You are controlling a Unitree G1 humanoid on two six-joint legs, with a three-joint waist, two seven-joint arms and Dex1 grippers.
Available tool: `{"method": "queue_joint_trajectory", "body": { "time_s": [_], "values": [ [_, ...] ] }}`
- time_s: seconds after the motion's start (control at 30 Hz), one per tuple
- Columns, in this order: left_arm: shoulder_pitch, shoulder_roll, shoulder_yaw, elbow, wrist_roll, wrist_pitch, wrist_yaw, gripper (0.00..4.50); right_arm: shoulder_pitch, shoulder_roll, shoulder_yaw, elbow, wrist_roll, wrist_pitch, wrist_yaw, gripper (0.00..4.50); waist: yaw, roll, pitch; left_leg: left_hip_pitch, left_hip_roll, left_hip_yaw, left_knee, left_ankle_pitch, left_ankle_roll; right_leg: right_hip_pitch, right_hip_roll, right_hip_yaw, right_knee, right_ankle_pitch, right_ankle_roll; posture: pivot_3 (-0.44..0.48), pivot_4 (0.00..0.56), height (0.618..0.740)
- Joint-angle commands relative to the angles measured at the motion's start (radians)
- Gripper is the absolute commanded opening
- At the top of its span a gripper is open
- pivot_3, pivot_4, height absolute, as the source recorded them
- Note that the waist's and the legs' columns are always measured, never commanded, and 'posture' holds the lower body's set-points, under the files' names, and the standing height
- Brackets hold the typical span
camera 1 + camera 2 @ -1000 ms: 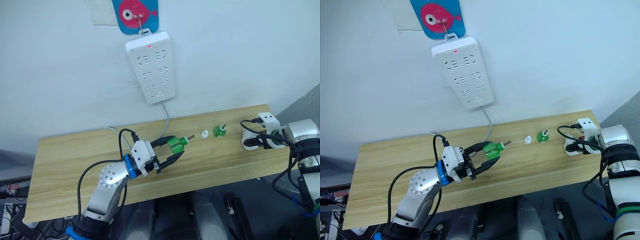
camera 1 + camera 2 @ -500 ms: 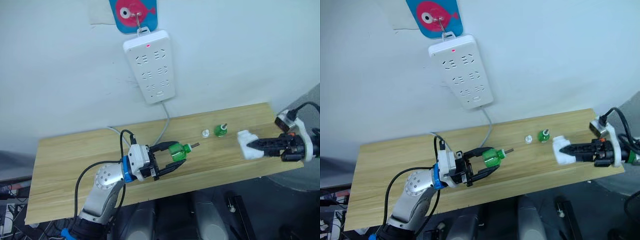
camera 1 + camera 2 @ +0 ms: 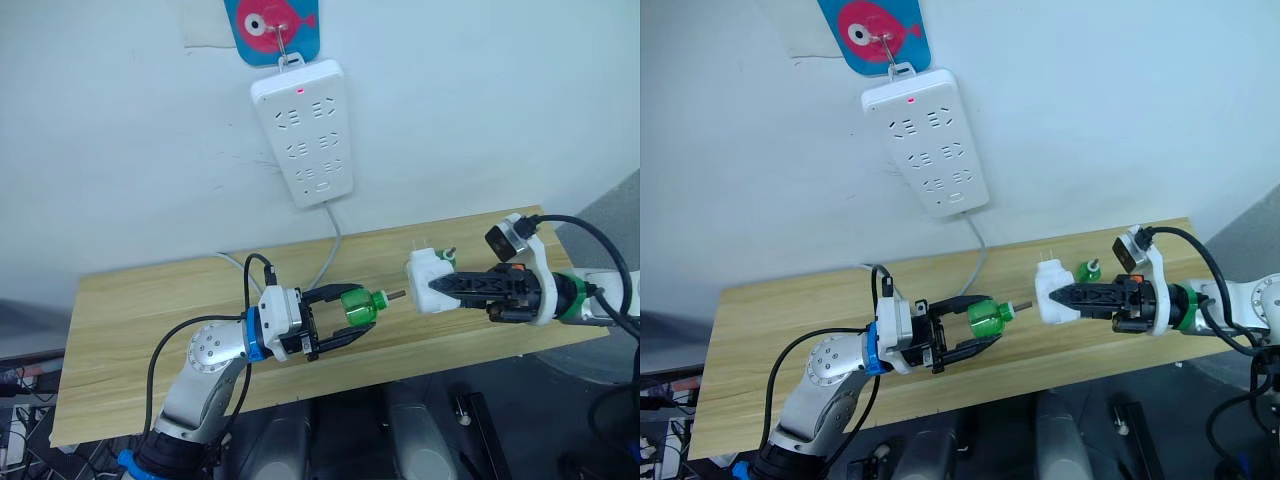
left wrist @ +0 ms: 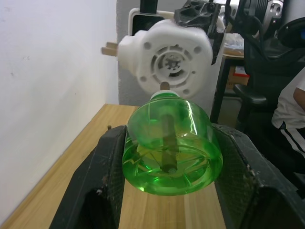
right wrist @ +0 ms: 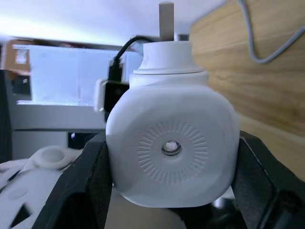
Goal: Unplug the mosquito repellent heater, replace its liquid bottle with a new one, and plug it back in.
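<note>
left tool (image 3: 341, 322): we see it clamped on a green translucent liquid bottle (image 3: 355, 305), wick aimed right.
right tool (image 3: 432, 287): clamped on the small white rounded plastic heater (image 3: 424, 279), held above the wooden desk (image 3: 140, 310), facing the wick.

The mosquito repellent heater (image 3: 424, 282) partly hides a small green bottle (image 3: 447, 257).

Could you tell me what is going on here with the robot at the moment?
The left gripper holds a green liquid bottle with its wick pointing at the mosquito repellent heater, which the right gripper holds above the wooden table. The two are lined up, the wick just short of the heater's socket. A second green bottle stands on the table behind. The power strip on the wall has nothing plugged in.
</note>
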Motion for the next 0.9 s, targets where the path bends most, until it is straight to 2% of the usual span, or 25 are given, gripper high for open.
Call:
{"method": "queue_joint_trajectory", "body": {
  "time_s": [0.03,0.57,0.9],
  "values": [
    [0.01,0.003,-0.006,-0.056,-0.018,-0.004,-0.004,2.26,-0.005,0.005,-0.007,-0.041,0.038,-0.009,-0.016,2.96,0.001,0.0,0.0,0.0,0.0,0.0,0.0,0.0,0.0,0.0,0.0,0.0,0.0,0.0,0.0,-0.089,0.354,0.74],
    [-0.019,-0.017,-0.015,-0.024,-0.002,-0.012,-0.003,2.26,0.0,0.028,0.021,-0.097,0.038,-0.011,-0.011,2.96,0.002,0.0,0.0,0.0,0.0,0.0,0.0,0.0,0.0,0.0,0.0,0.0,0.0,0.0,0.0,-0.086,0.357,0.74],
    [-0.009,-0.002,-0.017,-0.028,-0.018,-0.007,-0.039,2.26,-0.024,0.029,0.032,-0.075,0.038,-0.006,-0.01,2.96,0.002,0.0,0.0,0.0,0.0,0.0,0.0,0.0,0.0,0.0,0.0,0.0,0.0,0.0,0.0,-0.086,0.36,0.74]
  ]
}}
